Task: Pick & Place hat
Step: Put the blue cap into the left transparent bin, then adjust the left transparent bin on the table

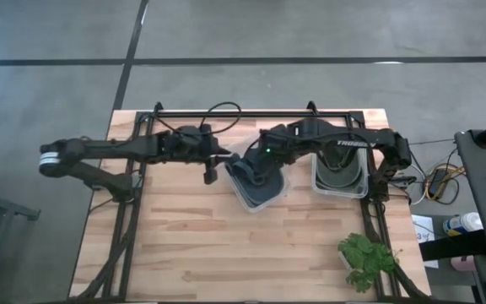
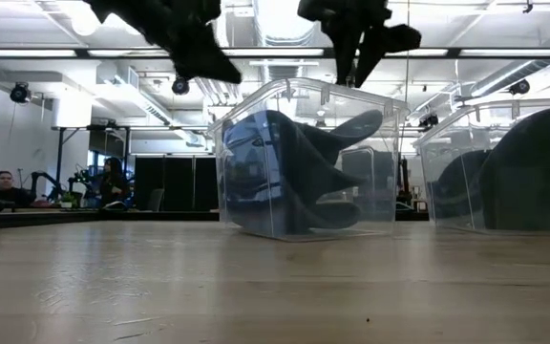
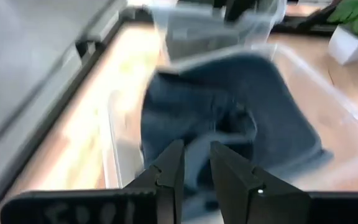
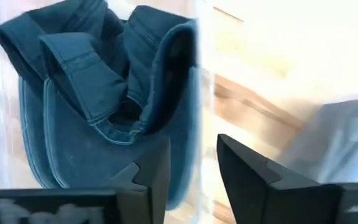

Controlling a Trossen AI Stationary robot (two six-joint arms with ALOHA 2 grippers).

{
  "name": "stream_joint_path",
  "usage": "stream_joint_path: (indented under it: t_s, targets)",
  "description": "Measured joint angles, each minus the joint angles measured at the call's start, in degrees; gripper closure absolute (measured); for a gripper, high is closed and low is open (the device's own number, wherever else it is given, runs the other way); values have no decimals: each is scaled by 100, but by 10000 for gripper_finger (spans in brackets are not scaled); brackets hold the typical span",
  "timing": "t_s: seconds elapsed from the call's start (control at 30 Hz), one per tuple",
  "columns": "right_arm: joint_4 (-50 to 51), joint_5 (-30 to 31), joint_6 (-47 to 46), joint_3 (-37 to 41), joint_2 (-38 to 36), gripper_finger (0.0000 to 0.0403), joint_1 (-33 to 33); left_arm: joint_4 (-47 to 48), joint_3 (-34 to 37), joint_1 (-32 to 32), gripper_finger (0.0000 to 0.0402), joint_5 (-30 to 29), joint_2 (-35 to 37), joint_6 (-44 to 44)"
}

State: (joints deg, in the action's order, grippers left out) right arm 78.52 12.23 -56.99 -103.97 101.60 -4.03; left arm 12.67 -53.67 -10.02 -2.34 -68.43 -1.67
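The high view looks straight down on the table; the low view looks level across it; both wrist views look closely into the clear bin, frame centre.

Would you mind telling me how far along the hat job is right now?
Done, it seems: a blue hat lies inside the clear bin in the middle of the table. In hand: nothing; the right gripper is above that bin with open, empty fingers, and the left gripper moves beside it. Left: pulling the arms clear. The second bin holds dark fabric too.
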Motion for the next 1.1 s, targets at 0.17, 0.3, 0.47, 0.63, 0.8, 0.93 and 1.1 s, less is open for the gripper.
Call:
stream_joint_path:
  t_s: [0.17, 0.3, 0.47, 0.63, 0.8, 0.93, 1.1]
  targets:
    - [420, 130, 23, 223, 0, 258, 2, 967, 43, 2, 328, -3, 103, 757]
    - [296, 201, 50, 572, 11, 260, -3, 1354, 73, 9, 328, 229, 96, 1476]
    - [190, 269, 100, 1049, 53, 274, 0, 1103, 321, 112, 328, 557, 18, 1945]
    - [142, 256, 19, 1198, 45, 285, 18, 1079, 565, 222, 328, 607, -128, 2399]
    - [-162, -90, 160, 1187, 52, 289, 26, 293, 777, 240, 328, 605, -300, 2414]
    - [-452, -213, 245, 1207, 123, 291, 19, -42, 808, 182, 328, 602, -513, 2119]
    - [-619, -290, 189, 1207, 144, 299, 13, 95, 728, 83, 328, 147, -579, 1447]
